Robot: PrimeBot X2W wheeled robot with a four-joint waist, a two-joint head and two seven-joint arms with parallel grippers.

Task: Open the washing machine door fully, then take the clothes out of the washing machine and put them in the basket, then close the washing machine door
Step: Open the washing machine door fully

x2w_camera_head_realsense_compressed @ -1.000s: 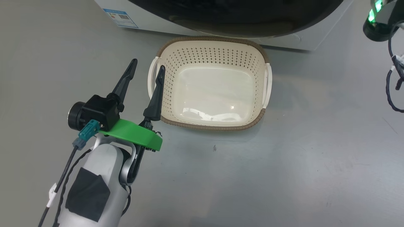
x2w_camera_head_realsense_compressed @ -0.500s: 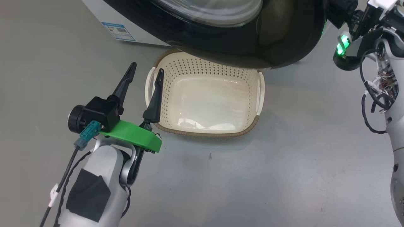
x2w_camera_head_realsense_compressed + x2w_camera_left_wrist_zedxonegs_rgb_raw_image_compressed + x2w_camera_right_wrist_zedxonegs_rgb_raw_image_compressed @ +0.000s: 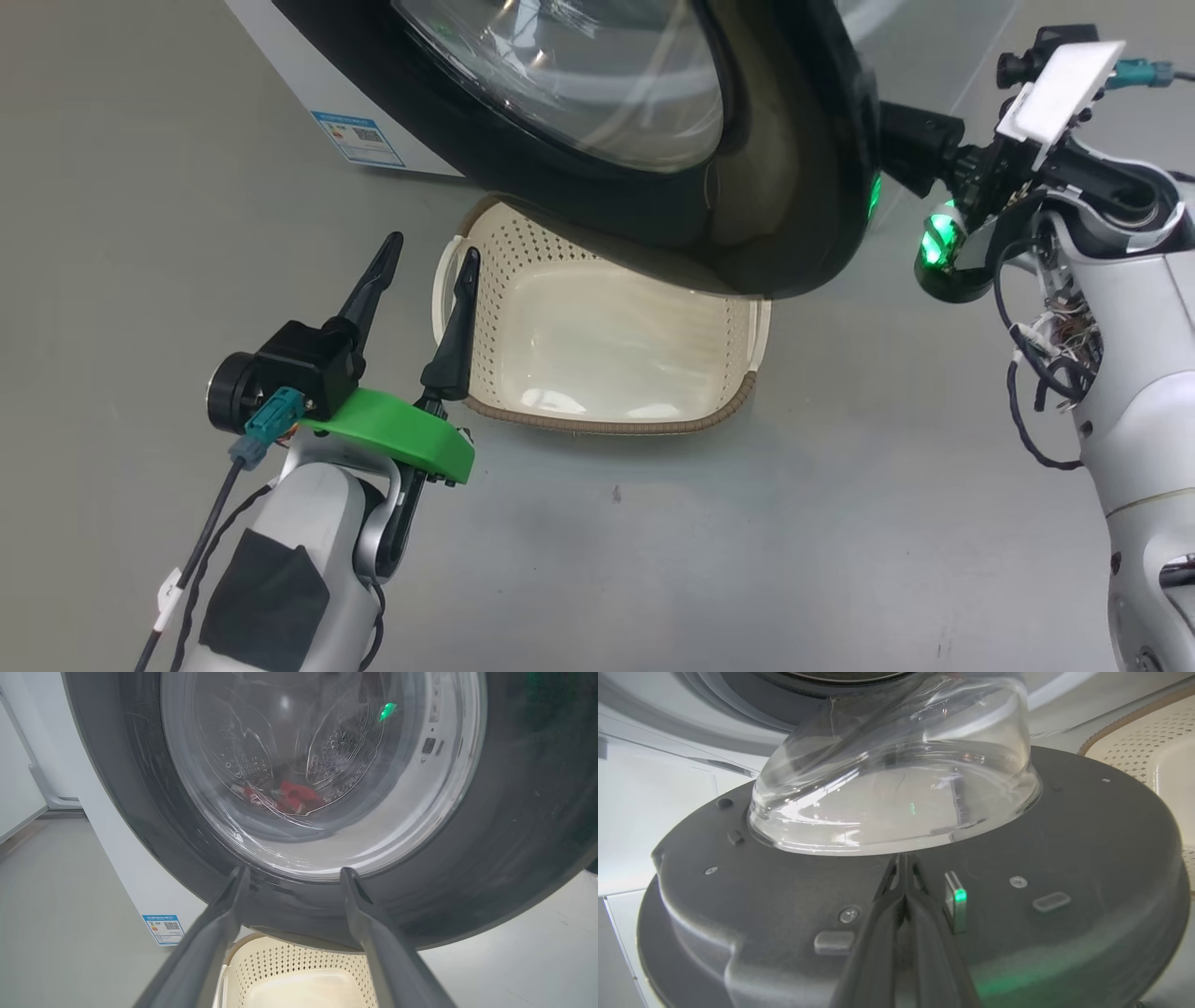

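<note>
The washing machine door (image 3: 794, 187), glossy black with a bulging glass window (image 3: 579, 84), stands partly swung out above the far end of the cream basket (image 3: 607, 425). My right gripper (image 3: 902, 858) is shut, its tips resting on the door's inner face (image 3: 1087, 858) just below the glass bowl (image 3: 896, 779). My left gripper (image 3: 434, 245) hangs open beside the basket's left handle, holding nothing. In the left wrist view, red clothes (image 3: 296, 800) lie in the steel drum, seen through the door glass between the open left gripper (image 3: 294, 872).
The white washing machine (image 3: 280, 56) carries a blue label (image 3: 359, 140) at its lower left corner. My right forearm (image 3: 1120, 308) with loose cables stands at the right of the door. Grey floor (image 3: 747, 560) surrounds the basket.
The head camera has tilted up. The door has swung further out over the basket, with my right arm behind its edge. My left gripper has kept its place by the basket.
</note>
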